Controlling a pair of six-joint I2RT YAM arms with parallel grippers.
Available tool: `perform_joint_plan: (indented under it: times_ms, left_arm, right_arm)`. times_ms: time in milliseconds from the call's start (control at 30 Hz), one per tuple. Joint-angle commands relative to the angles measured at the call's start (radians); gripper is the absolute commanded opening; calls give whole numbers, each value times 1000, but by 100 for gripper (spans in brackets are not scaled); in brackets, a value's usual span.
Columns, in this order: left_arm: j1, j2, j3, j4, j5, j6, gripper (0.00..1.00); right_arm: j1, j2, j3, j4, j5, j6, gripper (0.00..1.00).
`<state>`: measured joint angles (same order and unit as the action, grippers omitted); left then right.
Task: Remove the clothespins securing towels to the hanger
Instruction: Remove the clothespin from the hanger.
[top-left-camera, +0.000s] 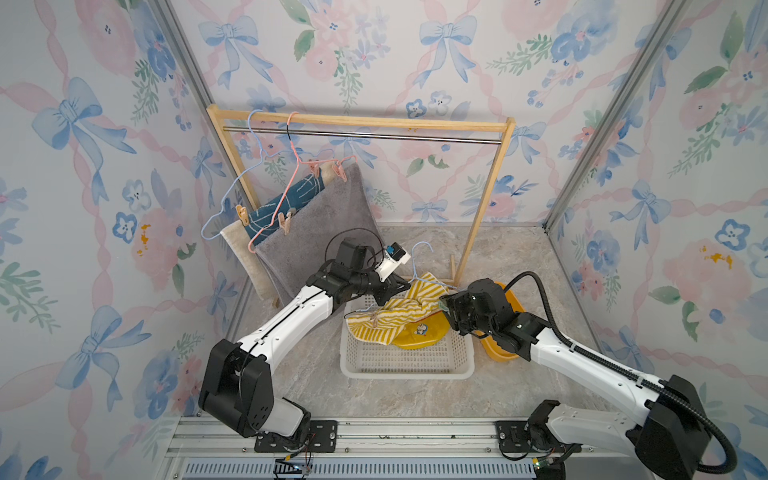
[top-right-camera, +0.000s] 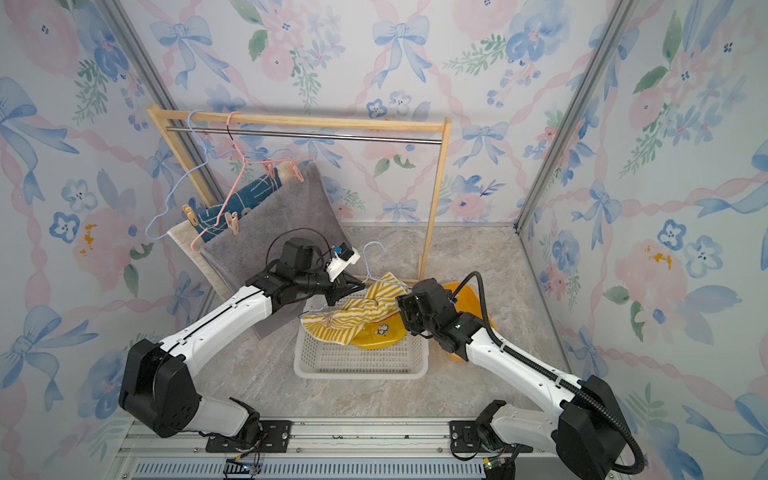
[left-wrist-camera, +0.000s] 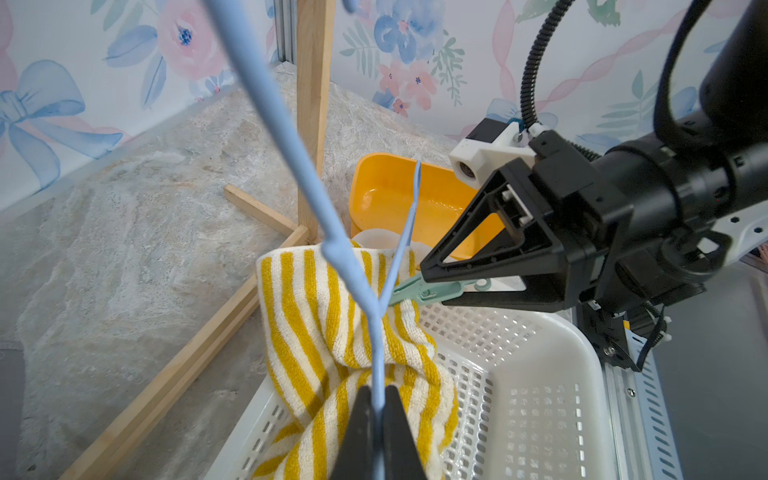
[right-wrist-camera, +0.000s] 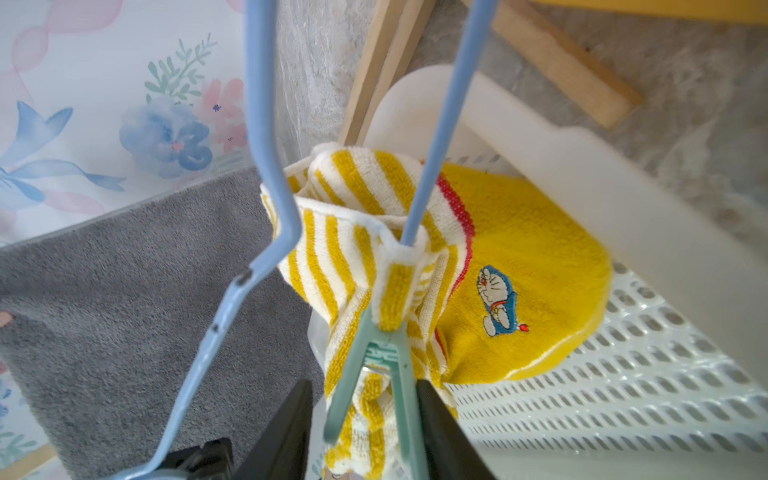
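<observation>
Right gripper (right-wrist-camera: 363, 384), half-open astride the green clothespin (right-wrist-camera: 380, 353), should pinch both handles squarely before drawing back from the towel (right-wrist-camera: 353, 199).

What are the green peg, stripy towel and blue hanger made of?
The green peg looks like smooth, slightly glossy moulded plastic. The stripy towel is fuzzy looped terry cloth, probably cotton. The blue hanger seems to be metal wire under a matt blue coating; small dark chips show.
</observation>
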<state>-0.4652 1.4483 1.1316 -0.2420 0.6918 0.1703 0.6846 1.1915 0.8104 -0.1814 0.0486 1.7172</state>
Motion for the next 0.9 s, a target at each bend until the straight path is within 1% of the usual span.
perform_joint_plan:
  times_ms: [0,133,167,200,267,333,400,600,867]
  left_arm:
    - [-6,-8,14,-3,6,-14,0]
    - [-8,-9,16,-3,6,-14,0]
    - [-8,-9,16,-3,8,-15,0]
    - [-8,-9,16,-3,7,-15,0]
    - [-10,-9,15,-3,6,-15,0]
    - [-10,-9,14,-3,5,-13,0]
    - [-12,-9,16,-3,5,-13,0]
    - [-10,-7,16,-2,-4,-13,0]
    - [-11,1,18,-3,-22,-14,0]
  right_arm:
    - [-16,-1,-18,-6,-1,-7,39]
    - [-20,12,-19,-7,-4,-16,37]
    - [-22,15,-18,-6,-6,-16,36]
    - [-22,18,-19,-3,-7,-17,31]
    - [-22,25,-16,-1,-9,-21,28]
    - [-24,36,-11,-3,-14,-26,17]
    - [-22,44,-8,-6,-18,-27,11]
    - [-18,44,12,-39,-2,-68,9]
    - [-7,-41,57,-147,59,-135,9]
